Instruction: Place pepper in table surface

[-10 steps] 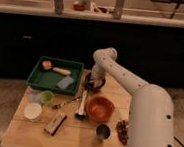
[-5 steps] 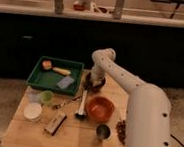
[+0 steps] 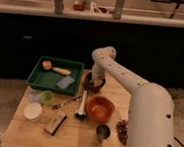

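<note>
End effector (image 3: 95, 83) pinched closed at dark bowl (image 3: 87, 80), green tray (image 3: 34, 79) holding three small items, orange bowl (image 3: 100, 108) on table surface (image 3: 77, 137)

**Dim, warm-toned indoor lighting; soft detail across the whole view.**

Light falls from above. The tabletop (image 3: 77, 139) is the brightest zone and carries a yellowish cast. The white arm (image 3: 148, 112) shows a mild highlight along its upper surfaces and shades off on its underside. The end effector (image 3: 95, 81), down at the dark bowl (image 3: 88, 82) near the tabletop's far edge, merges with shadow. The cabinet front (image 3: 34, 36) behind is nearly black. Small items blur into soft shapes.
</note>
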Controlling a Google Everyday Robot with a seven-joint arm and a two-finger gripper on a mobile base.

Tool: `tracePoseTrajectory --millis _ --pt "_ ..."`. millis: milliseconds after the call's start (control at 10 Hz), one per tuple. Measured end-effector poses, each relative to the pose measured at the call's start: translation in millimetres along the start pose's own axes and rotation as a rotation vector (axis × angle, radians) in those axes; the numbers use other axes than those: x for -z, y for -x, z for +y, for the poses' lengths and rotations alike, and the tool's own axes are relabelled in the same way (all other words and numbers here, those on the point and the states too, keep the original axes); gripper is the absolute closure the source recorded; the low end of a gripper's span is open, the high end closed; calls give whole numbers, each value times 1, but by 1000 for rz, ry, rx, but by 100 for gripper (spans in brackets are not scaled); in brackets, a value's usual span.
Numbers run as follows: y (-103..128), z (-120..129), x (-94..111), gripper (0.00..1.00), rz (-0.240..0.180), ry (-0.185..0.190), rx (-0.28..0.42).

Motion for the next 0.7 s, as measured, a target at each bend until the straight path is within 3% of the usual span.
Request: tracePoseTrajectory --millis 700 --pt "12 -5 59 100 58 -45 48"
